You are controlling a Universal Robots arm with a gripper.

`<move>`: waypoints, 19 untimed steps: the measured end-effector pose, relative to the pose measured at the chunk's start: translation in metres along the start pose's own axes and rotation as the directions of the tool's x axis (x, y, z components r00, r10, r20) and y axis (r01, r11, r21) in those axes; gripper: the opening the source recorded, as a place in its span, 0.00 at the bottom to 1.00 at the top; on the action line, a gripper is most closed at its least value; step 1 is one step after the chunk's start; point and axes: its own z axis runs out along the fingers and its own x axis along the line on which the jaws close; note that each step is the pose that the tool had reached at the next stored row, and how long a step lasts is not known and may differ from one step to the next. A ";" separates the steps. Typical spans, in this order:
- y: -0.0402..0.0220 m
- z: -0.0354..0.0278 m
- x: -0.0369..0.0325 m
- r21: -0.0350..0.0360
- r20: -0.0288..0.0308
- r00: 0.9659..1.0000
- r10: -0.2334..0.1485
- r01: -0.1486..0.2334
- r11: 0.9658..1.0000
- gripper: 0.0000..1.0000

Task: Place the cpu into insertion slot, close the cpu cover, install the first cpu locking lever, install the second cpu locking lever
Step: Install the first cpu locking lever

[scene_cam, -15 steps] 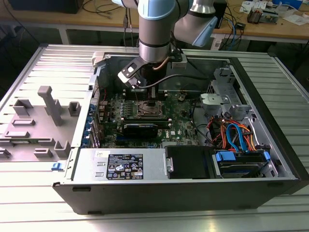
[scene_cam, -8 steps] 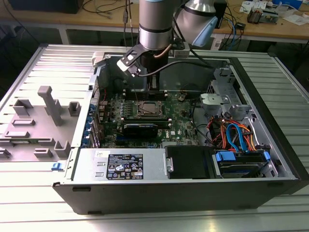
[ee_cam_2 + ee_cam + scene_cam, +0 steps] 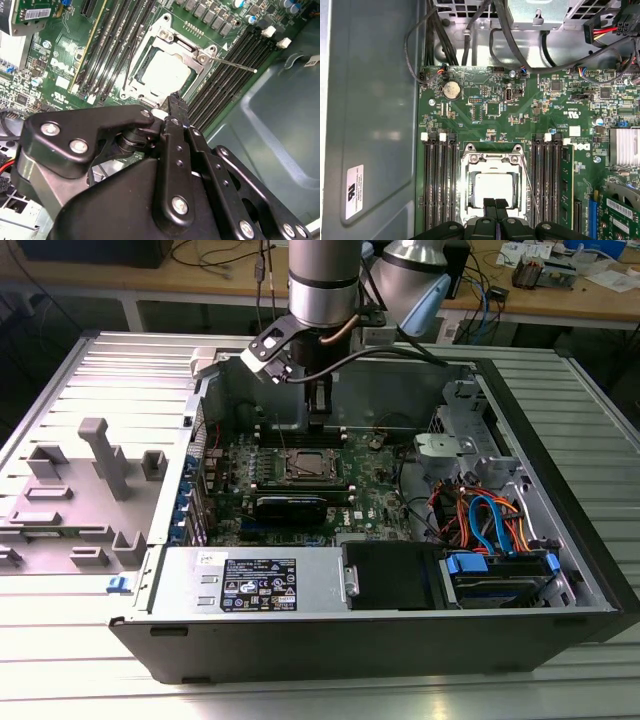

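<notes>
1. Exterior view first: the gripper (image 3: 318,422) hangs inside the open computer case (image 3: 300,645), above the green motherboard (image 3: 380,495). It is at about twelve o'clock from the insertion slot (image 3: 284,472). The cpu (image 3: 307,468) lies in that slot, a pale square inside a metal frame. Bundled cables (image 3: 485,520) sit out at three o'clock, well apart from the action.

2. Second wrist view now: the black fingers (image 3: 176,117) are pressed together with nothing pinched between them. Their tip is right at the rim of the cpu cover (image 3: 192,75). The cover lies flat over the chip, which shows bright through its window. One thin locking lever (image 3: 232,64) juts out from the socket's corner over the memory slots (image 3: 225,87) and looks unlatched. My call: chip placed, cover down, lever work in hand.

3. First wrist view: the closed tips sit at the cover's edge nearest the wrist and overlap the cpu's near border. Whether they touch metal, I cannot tell. The lever runs along one side of the socket, between the cover and a bank of memory slots. Judging from this, the lever calls for the narrow closed tip to catch that thin wire and press it down under its hook. It's a slippery target.
</notes>
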 end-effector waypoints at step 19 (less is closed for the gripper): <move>0.0002 0.0000 0.0008 0.000 0.000 1.000 -0.016 0.016 1.000 0.11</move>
